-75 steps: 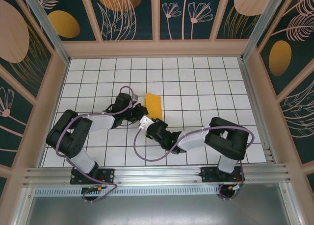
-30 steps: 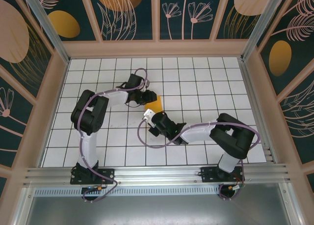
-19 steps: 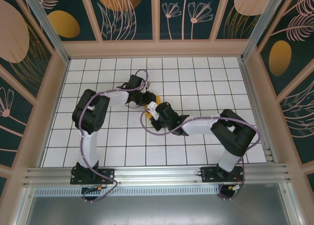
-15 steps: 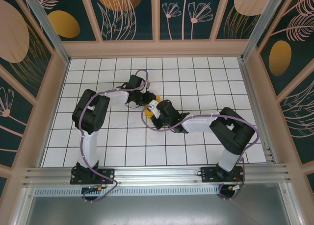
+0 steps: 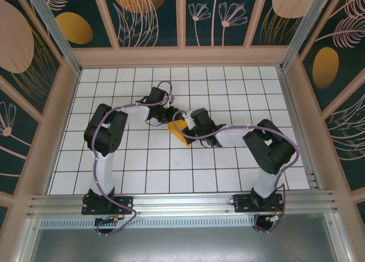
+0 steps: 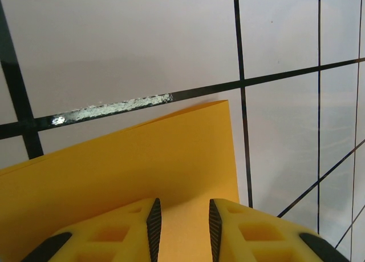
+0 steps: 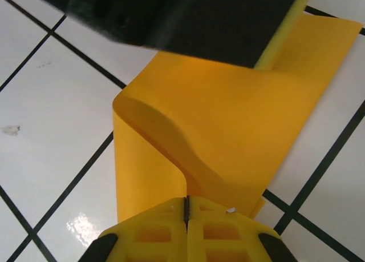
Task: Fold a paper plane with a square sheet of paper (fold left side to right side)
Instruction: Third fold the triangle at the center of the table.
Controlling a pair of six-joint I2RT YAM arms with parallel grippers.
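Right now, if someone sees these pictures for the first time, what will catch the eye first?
First, the bright orange-yellow paper, where the two arms meet near the middle of the white gridded table. The right gripper is shut and appears to pinch an edge of it, so the sheet rises there in a soft curl. The left gripper, fingers slightly apart, sits low over another part of the sheet.

Plain orange-yellow on the paper (image 5: 181, 135). White with a black grid on the table (image 5: 228, 176). Dark teal with orange ovals and pale plant outlines on the walls (image 5: 142, 28). Black and pale grey on the arms (image 5: 105, 131), purple on the cables (image 5: 163, 84). Yellow on the left gripper (image 6: 183, 210) and right gripper (image 7: 186, 205).
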